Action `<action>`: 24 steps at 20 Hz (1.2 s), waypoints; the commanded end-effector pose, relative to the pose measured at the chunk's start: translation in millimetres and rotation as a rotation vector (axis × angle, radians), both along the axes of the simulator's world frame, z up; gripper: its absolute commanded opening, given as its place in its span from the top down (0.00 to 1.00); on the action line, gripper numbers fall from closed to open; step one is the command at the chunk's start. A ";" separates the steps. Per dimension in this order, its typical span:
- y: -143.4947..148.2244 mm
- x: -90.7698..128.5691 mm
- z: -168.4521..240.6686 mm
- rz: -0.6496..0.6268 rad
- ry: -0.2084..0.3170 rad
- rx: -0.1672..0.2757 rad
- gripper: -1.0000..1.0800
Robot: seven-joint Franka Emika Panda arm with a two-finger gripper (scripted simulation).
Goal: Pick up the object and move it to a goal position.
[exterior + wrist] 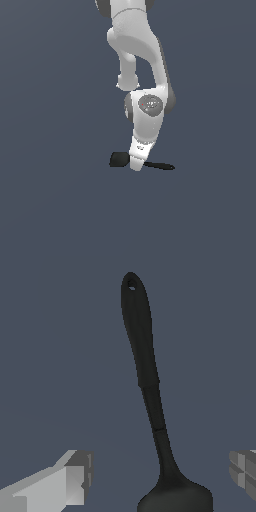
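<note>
The object, a black spatula (119, 159), lies flat on the dark grey floor, its squarish blade toward the exterior view's left and its thin handle (162, 166) toward the exterior view's right. My gripper (136, 163) is lowered over it where the handle joins the blade, hiding that part. In the wrist view the spatula (150, 386) runs between my two fingers (75, 478), which stand wide apart on either side of its neck without touching it. The gripper (160, 471) is open.
A plain dark grey surface (55, 200) surrounds the spatula. The white arm (137, 45) rises straight above the gripper. No goal marker shows in either view.
</note>
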State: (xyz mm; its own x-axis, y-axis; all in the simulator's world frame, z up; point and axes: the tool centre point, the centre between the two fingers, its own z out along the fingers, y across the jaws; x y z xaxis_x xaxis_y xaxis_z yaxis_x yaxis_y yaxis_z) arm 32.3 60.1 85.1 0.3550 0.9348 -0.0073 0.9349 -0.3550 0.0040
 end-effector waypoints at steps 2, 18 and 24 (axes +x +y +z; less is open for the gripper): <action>1.8 1.9 -6.3 0.090 0.001 0.002 0.04; 5.1 5.0 -17.8 0.250 0.002 0.008 0.04; 5.3 4.6 -31.6 0.251 0.002 0.008 0.04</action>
State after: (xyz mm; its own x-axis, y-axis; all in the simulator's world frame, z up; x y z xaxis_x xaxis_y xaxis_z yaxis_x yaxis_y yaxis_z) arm 37.6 65.1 59.1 0.1123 0.9937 -0.0001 0.9937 -0.1123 0.0011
